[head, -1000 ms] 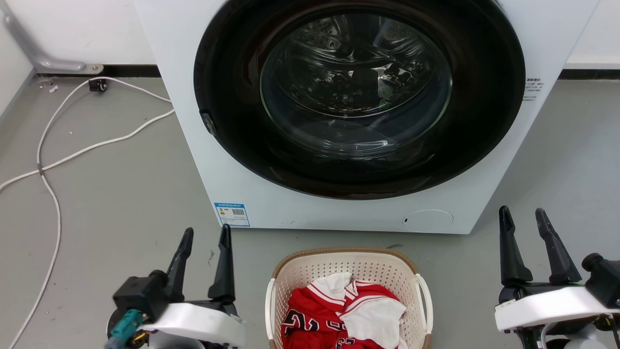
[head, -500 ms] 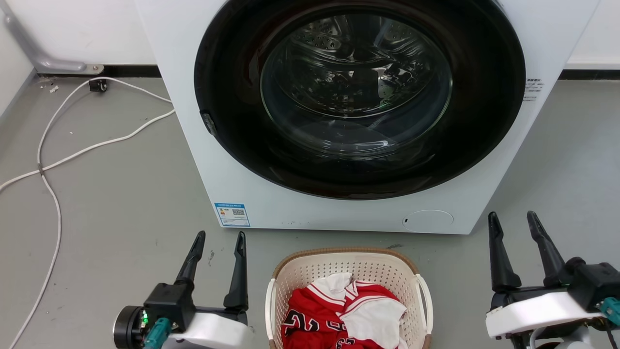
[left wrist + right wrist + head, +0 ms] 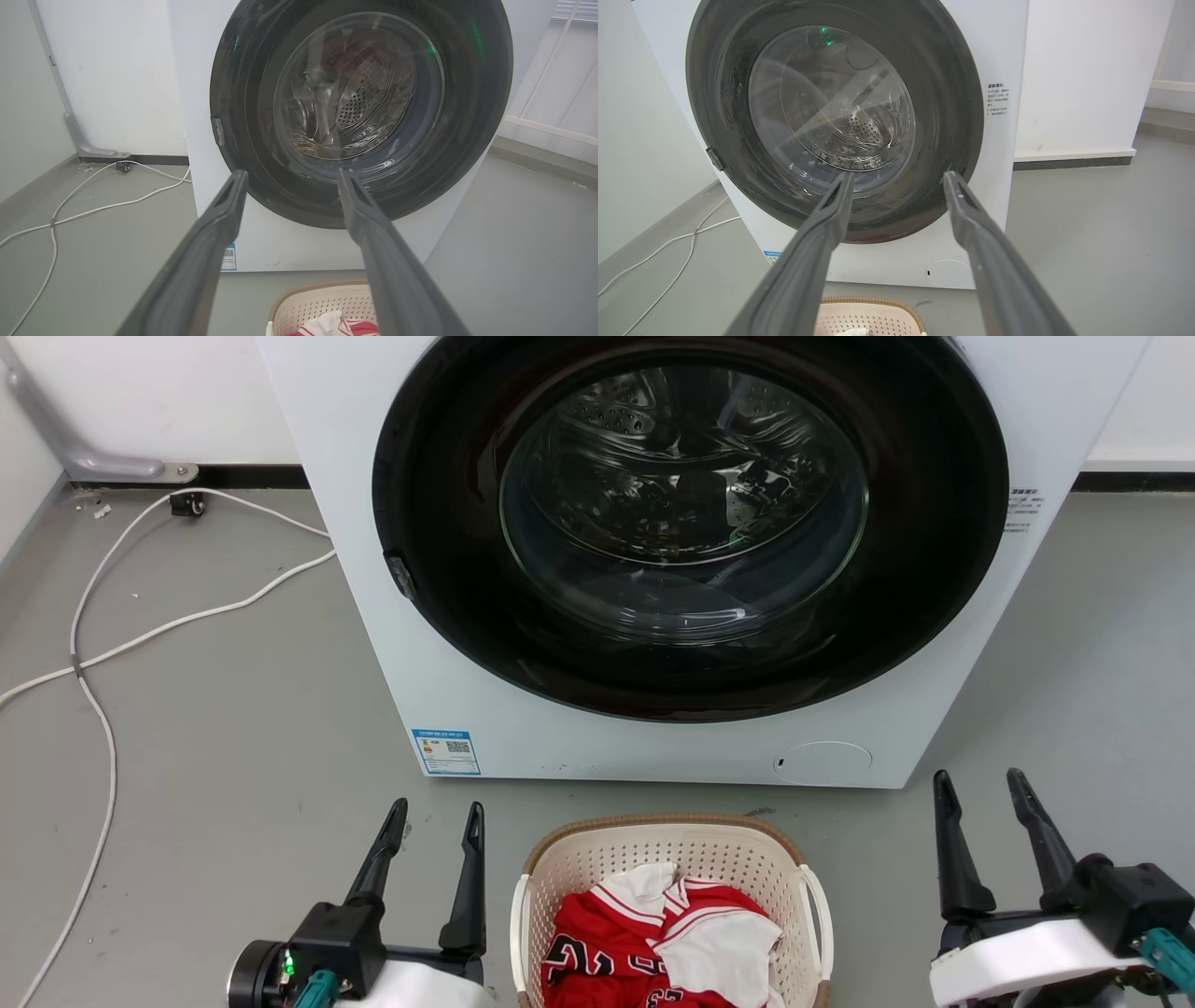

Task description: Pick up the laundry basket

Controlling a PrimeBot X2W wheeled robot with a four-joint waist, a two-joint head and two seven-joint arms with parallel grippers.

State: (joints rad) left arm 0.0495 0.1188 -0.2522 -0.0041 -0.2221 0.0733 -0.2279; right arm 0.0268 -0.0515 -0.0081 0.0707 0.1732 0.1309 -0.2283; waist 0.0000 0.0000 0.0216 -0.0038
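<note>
- The cream-white perforated plastic laundry basket [image 3: 597, 863], oval with a brown woven-look rim and white side handles, is seen standing on the grey floor [image 3: 233, 737] at the lower middle of the head view, just in front of the white front-loading washing machine [image 3: 373, 616].
- A crumpled red and white garment [image 3: 607, 943] with dark numerals is seen lying inside the basket.
- The left gripper [image 3: 439, 805] is held just beside the basket's left side without touching it; its two dark fingers are spread apart, and nothing is grasped between them.
- The right gripper [image 3: 976, 775] is held further off on the basket's right, likewise released and empty.
- In both wrist views the fingers are pointed towards the machine's round, dark-rimmed glass door [image 3: 681, 513], which is closed, and the basket's far rim is seen below them.
- A white cable [image 3: 93, 644] is seen lying across the floor to the machine's left.
</note>
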